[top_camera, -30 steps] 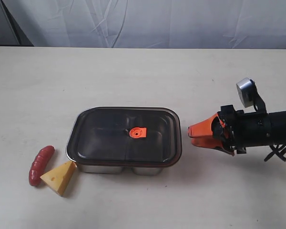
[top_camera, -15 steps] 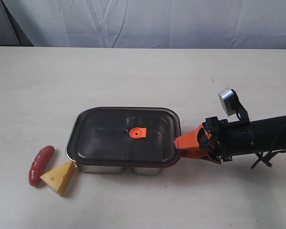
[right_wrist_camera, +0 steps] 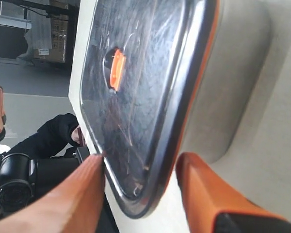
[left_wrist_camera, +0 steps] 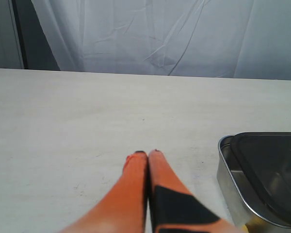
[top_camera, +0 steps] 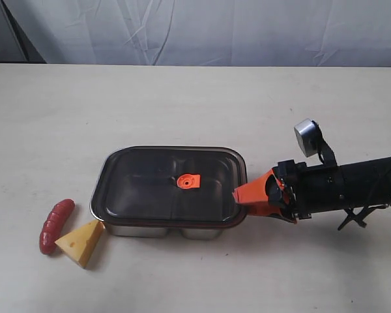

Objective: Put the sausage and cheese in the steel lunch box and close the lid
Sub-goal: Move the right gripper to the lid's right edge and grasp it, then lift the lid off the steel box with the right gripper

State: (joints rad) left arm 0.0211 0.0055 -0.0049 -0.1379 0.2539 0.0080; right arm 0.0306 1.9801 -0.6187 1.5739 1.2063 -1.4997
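Note:
The steel lunch box stands mid-table with the dark translucent lid on it, its orange valve tab in the centre. The red sausage and the yellow cheese lie side by side on the table left of the box. My right gripper is open at the box's right end. In the right wrist view the lid's rim corner sits between the fingers of the right gripper. My left gripper is shut and empty over bare table, with the lunch box off to one side.
The beige table stretches back to a white cloth backdrop. In the right wrist view, dark equipment shows beyond the table's edge.
My right gripper has moved left across the table, from just clear of the box to its right end, and now straddles the lid's rim. Sausage, cheese and box have not moved.

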